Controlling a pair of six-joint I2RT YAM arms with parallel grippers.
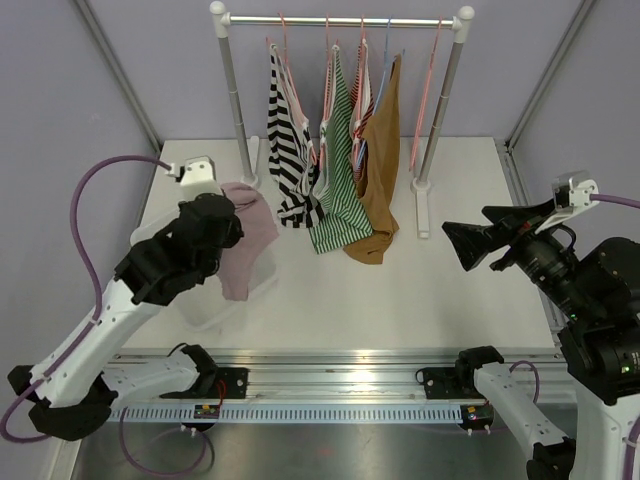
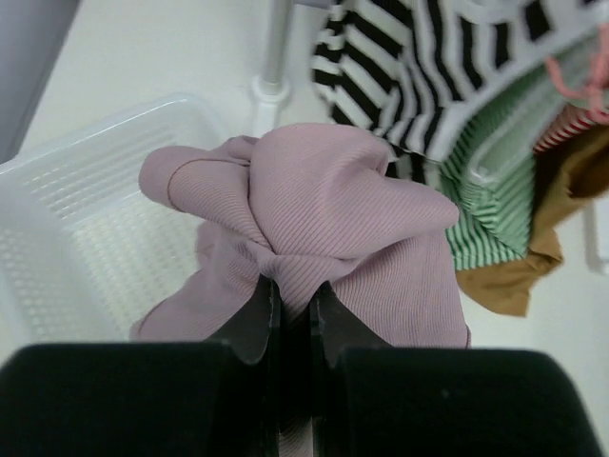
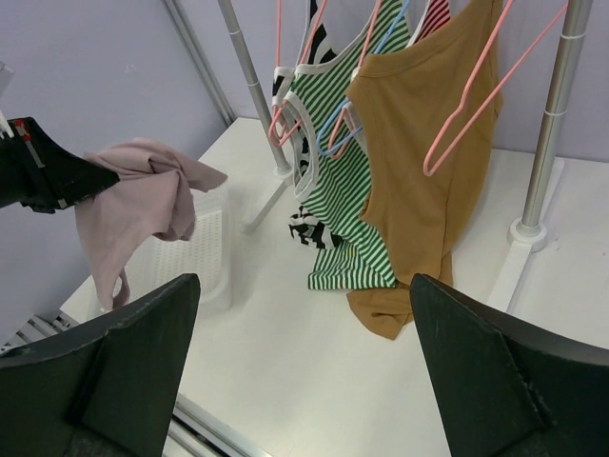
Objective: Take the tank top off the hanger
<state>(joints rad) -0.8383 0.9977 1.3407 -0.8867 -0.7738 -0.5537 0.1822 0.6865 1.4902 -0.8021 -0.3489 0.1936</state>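
Note:
A pink ribbed tank top (image 1: pixel 252 238) hangs off the hanger, bunched in my left gripper (image 1: pixel 232 226), which is shut on it above a white basket (image 1: pixel 215 310). In the left wrist view the jaws pinch a fold of the top (image 2: pixel 324 209) at the gripper (image 2: pixel 293 286), with the basket (image 2: pixel 86 190) below and to the left. The right wrist view shows the top (image 3: pixel 133 195) dangling over the basket (image 3: pixel 205 257). My right gripper (image 1: pixel 465 247) is open and empty at the right, above the table (image 3: pixel 304 281).
A clothes rack (image 1: pixel 340 20) stands at the back with a black-and-white striped top (image 1: pixel 290 150), a green striped top (image 1: pixel 335 190) and a brown top (image 1: pixel 378 170) on hangers. An empty pink hanger (image 1: pixel 425 110) hangs at its right end. The rack's posts stand on white feet.

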